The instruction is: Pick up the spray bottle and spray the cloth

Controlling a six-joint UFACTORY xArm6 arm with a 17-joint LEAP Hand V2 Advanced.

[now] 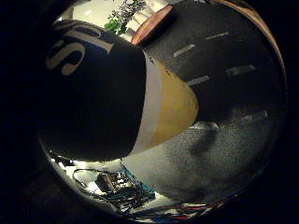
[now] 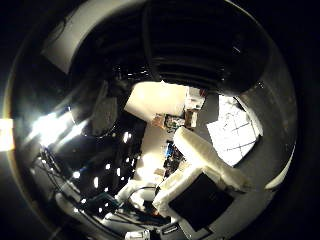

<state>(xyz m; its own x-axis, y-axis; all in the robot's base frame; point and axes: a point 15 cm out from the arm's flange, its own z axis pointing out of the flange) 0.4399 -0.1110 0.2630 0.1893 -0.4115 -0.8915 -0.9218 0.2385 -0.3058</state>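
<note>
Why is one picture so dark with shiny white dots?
In the thumb side palm view, glare spots sparkle on the black spray head close to the palm; the white hand catches light. In the little finger side view, the spray bottle shadows the grey surface.

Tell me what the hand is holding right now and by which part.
The spray bottle fills the little finger side view, pressed close to the palm along its dark-labelled body. Dark, shiny surfaces lie close to the palm in the thumb side view, so the hand likely grips the body.
</note>
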